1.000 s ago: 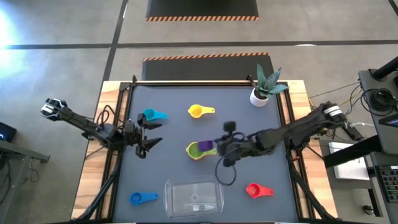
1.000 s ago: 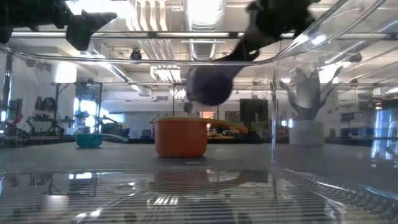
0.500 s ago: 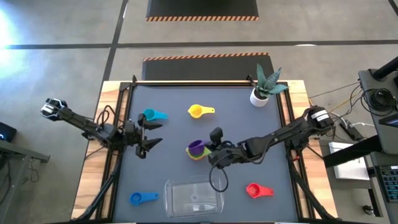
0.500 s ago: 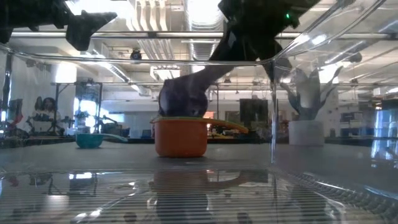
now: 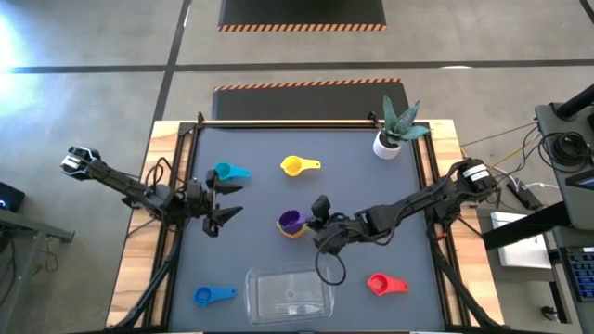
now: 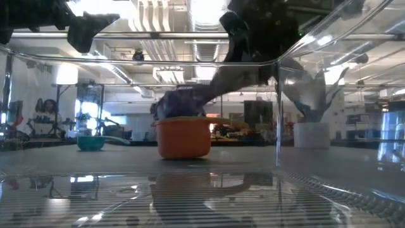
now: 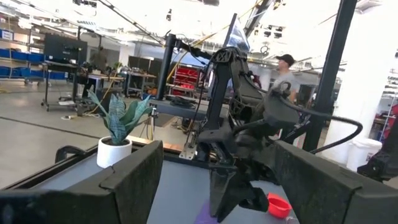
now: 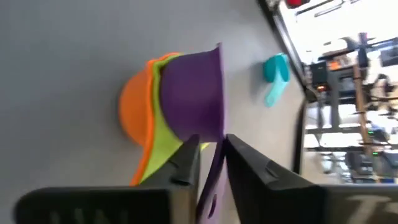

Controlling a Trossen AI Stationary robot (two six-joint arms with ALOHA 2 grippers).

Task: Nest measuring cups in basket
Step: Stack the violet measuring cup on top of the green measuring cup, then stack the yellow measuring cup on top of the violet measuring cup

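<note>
An orange cup (image 5: 295,231) holds a green cup (image 8: 163,163), and a purple cup (image 5: 291,220) lies tilted in the green one, at the table's middle. My right gripper (image 5: 314,224) is letting go of the purple cup. My left gripper (image 5: 229,199) hangs open above the table's left side, holding nothing. Teal (image 5: 227,173), yellow (image 5: 297,166), blue (image 5: 212,296) and red (image 5: 385,284) cups rest upright on the mat. The clear basket (image 5: 290,293) stands at the near edge. My right gripper has the purple cup's flat handle (image 8: 216,163) loose between its two fingers. The fingers come from the table's right, slanting down, and lie along the handle. The purple bowl (image 6: 180,104) rests tilted inside the stacked cups, its handle rising toward the gripper.
A white pot with a spiky plant (image 5: 390,139) stands at the far right corner. Dark frame rails (image 5: 181,167) run along the table's left and right sides. Bare mat lies between the stack and the basket.
My right gripper has gone down and toward the table's left edge, rolling its wrist. The purple cup, which hung above and to the right of the stack, has come down into the green cup and now lies tilted in it.
</note>
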